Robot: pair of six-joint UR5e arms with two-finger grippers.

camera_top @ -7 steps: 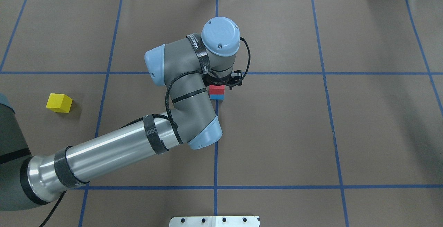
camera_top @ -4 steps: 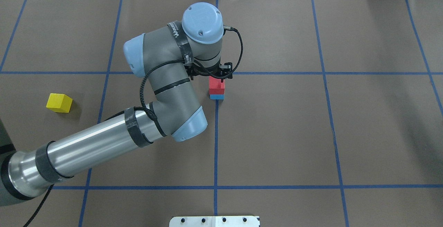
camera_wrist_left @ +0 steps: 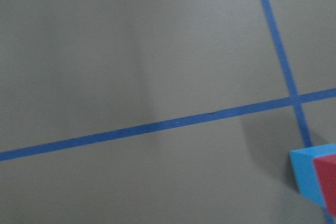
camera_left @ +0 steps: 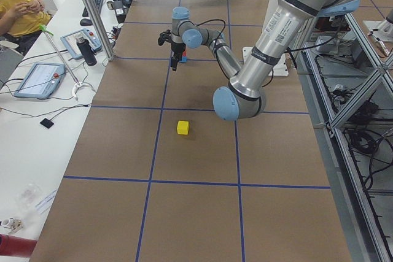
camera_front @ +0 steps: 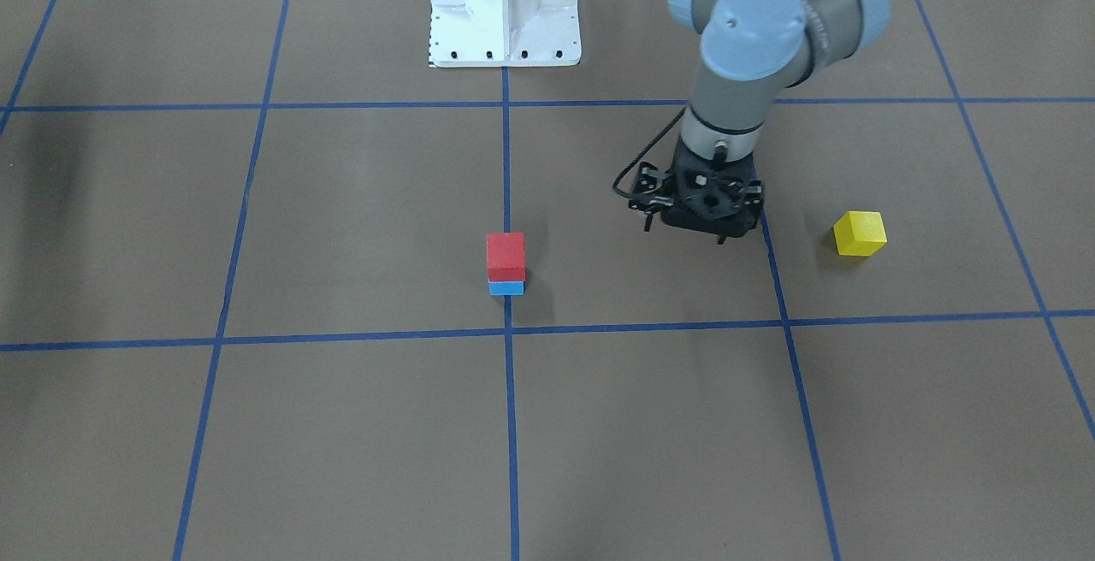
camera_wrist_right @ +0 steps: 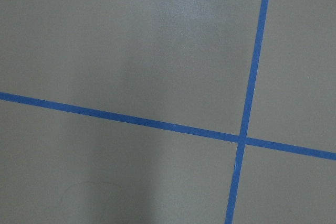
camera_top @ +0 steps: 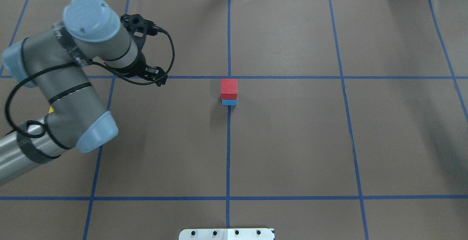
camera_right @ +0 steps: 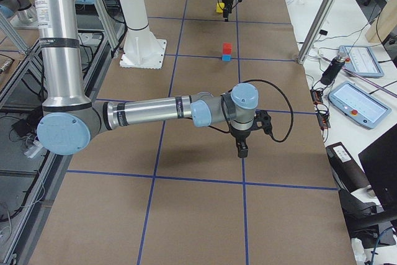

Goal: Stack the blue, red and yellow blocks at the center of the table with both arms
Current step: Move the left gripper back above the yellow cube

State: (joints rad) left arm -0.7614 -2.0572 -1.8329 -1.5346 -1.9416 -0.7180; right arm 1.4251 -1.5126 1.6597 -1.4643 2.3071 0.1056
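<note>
A red block [camera_front: 505,255] sits on a blue block [camera_front: 506,287] at the table's center, also in the overhead view [camera_top: 229,88]. The stack's corner shows at the lower right of the left wrist view [camera_wrist_left: 307,177]. A yellow block [camera_front: 860,233] lies alone on my left side; in the overhead view my left arm [camera_top: 73,71] hides nearly all of it. My left gripper [camera_front: 695,229] hangs open and empty between the stack and the yellow block, above the table. My right gripper [camera_right: 242,151] points down over bare table far from the blocks; I cannot tell if it is open.
The white robot base plate [camera_front: 505,5] stands at the table's near edge. Blue tape lines [camera_top: 228,141] grid the brown tabletop. Operator desks with tablets [camera_right: 360,100] run along the far side, and a person [camera_left: 18,4] sits there.
My left gripper let go of the red block on the blue one, rose, and swung away to my left toward the yellow block. The stack stayed put.
</note>
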